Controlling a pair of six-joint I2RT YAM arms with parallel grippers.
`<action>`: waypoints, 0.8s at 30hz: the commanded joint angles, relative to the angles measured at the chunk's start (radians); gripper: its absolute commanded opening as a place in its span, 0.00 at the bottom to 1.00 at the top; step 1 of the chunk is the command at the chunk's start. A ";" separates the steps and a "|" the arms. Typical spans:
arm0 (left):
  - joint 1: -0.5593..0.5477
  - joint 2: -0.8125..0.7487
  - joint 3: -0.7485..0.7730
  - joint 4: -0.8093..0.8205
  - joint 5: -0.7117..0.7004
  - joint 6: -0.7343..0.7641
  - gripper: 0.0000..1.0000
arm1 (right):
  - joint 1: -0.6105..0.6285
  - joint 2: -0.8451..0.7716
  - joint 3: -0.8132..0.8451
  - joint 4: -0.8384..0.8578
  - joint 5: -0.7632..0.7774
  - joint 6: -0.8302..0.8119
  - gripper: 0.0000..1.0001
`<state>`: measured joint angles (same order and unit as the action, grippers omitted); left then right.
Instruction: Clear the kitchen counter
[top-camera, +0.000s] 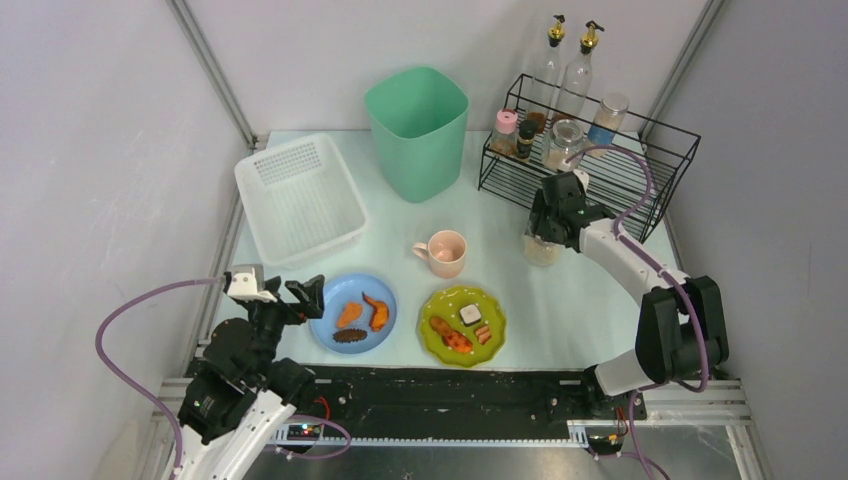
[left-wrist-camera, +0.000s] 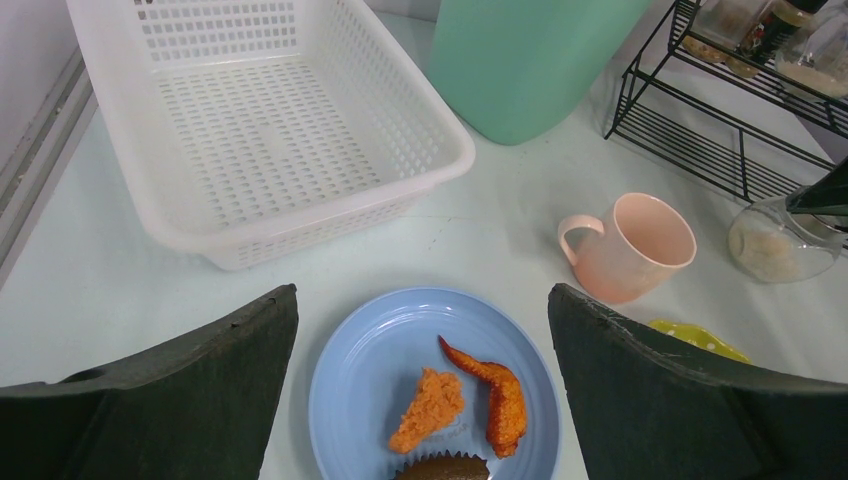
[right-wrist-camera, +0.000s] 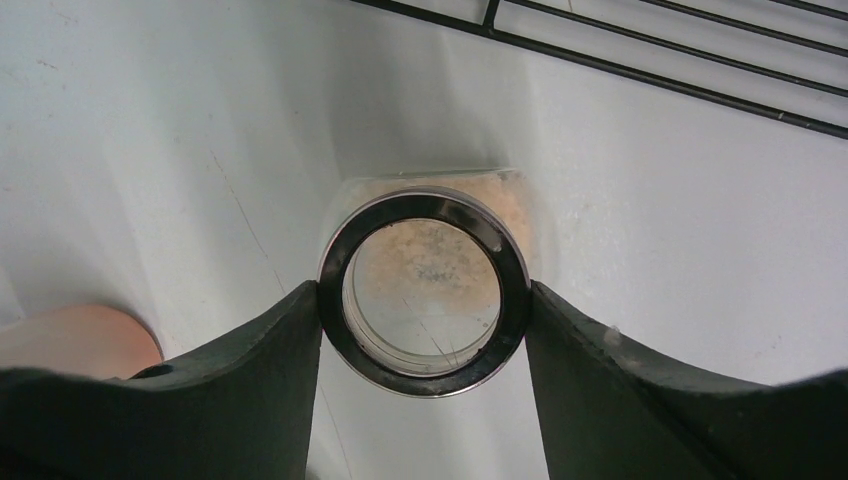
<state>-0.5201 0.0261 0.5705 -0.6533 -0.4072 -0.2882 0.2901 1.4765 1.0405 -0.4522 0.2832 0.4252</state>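
On the kitchen counter (top-camera: 572, 312), the right tool (right-wrist-camera: 424, 300) clamps a glass jar (right-wrist-camera: 430, 262); the left tool (left-wrist-camera: 422, 296) hangs spread apart.

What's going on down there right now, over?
Left hand open near blue plate. Right hand clamped on glass jar. Kitchen counter uncleared: mug, green plate too.

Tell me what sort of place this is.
Probably a mock kitchen counter in a robot cell: a wire rack with oil bottles, a blue plate of food, a mug, bare walls around.
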 joint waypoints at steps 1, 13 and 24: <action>0.009 0.015 -0.005 0.030 0.011 -0.009 0.98 | 0.007 -0.109 0.083 -0.017 0.040 -0.028 0.21; 0.009 0.015 -0.005 0.031 0.012 -0.009 0.98 | -0.013 -0.276 0.294 -0.145 0.035 -0.095 0.20; 0.009 0.009 -0.005 0.031 0.013 -0.008 0.98 | -0.124 -0.232 0.543 -0.228 0.050 -0.142 0.22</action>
<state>-0.5201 0.0261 0.5701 -0.6533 -0.4046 -0.2882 0.2028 1.2304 1.4883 -0.7113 0.3058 0.3077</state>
